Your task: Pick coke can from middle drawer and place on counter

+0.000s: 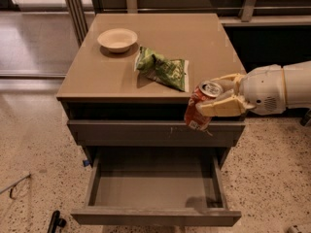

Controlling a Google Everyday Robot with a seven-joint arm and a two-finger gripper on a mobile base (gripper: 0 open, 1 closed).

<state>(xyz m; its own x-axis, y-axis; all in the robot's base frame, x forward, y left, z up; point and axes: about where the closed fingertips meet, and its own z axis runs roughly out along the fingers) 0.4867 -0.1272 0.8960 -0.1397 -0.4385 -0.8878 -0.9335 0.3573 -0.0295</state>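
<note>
Red coke can [198,112], one, in gripper [211,99] by counter [184,35]; one bowl [117,39], one bag [163,68]

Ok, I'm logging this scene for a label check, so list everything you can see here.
counter: one, tan, top slab over the drawers
bowl: one, cream, counter's far left
chip bag: one, green, counter middle
coke can: one, red, tilted in the claw by the counter's front right edge
middle drawer: one, grey-brown, pulled open at the bottom
scratched drawer front: one, grey-brown, shut, above the open drawer
floor: one, speckled, both sides
claw: one, yellowish, shut on the coke can
arm: one, white, entering from the right
</note>
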